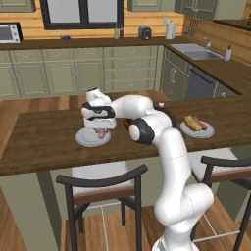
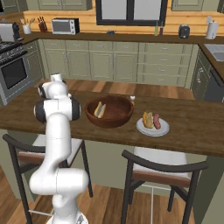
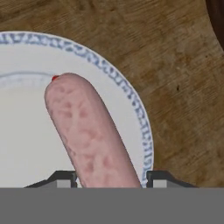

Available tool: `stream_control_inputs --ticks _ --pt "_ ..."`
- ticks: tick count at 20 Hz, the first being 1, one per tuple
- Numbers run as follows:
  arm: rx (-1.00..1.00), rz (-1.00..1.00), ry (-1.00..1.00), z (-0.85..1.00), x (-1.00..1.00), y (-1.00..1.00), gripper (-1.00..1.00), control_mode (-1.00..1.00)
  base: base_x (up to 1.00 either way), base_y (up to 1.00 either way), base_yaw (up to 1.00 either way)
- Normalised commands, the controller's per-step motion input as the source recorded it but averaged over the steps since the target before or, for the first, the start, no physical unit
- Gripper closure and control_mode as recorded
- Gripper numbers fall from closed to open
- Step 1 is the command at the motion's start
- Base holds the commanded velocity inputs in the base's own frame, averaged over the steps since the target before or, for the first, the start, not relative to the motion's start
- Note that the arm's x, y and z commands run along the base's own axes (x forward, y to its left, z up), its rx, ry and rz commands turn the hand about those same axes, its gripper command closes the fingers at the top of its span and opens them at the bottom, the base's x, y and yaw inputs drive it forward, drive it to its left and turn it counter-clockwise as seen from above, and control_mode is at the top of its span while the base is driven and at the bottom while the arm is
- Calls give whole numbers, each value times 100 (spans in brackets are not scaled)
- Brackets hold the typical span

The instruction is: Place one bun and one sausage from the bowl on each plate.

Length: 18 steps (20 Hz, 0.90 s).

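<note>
From my seat I see the claw (image 1: 100, 131) low over the left plate (image 1: 86, 139), its fingers on either side of a pink sausage (image 3: 87, 133); whether they pinch it or stand just clear I cannot tell. The wooden bowl (image 2: 109, 111) sits between the two plates with one bun (image 2: 100, 109) in it. The right plate (image 2: 152, 127) carries one bun and one sausage. A small shaker (image 2: 132, 98) stands behind the bowl. Two stools (image 2: 162, 170) sit under the counter (image 2: 192, 127).
</note>
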Motion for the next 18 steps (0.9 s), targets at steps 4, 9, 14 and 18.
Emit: stream_control_inputs --ticks 4,9,14,18 --pt "0 0 0 -14 27 0 100 -100 0 0 0" --pt "0 0 0 -13 0 0 -100 -100 0 0 0" --pt "0 0 0 0 0 0 -100 -100 0 0 0" --pt "0 0 0 0 0 0 -100 -100 0 0 0"
